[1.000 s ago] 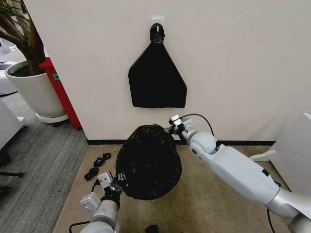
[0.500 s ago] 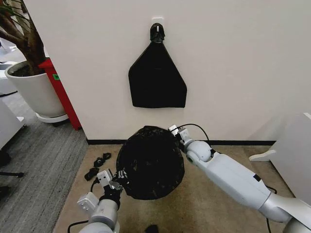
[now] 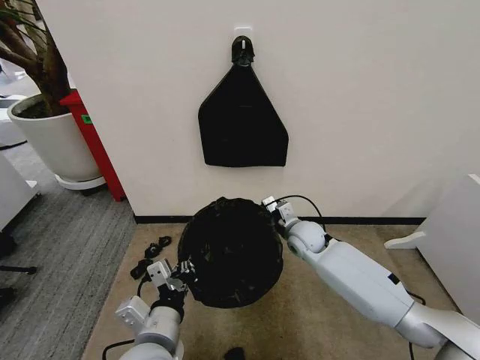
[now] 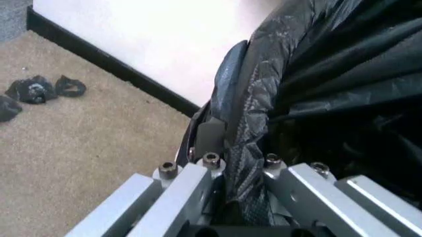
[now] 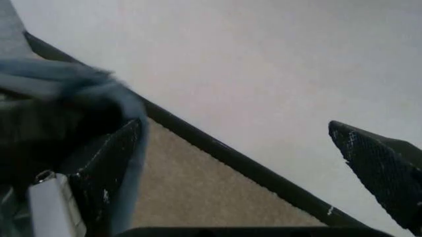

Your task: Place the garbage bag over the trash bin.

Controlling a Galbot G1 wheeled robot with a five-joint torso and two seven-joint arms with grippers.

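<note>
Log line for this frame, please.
garbage bag spread between pincers | left pincer shut on bag edge | right pincer at far edge

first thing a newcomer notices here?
The big black garbage bag, stretched into a round, open mouth in the middle of the floor between both arms. The left gripper pinches its near edge, the plastic clamped between the fingers in the left wrist view, and the right gripper is at its far edge by the wall. Above it, a flat black triangular sheet hangs from a wall hook.
</note>
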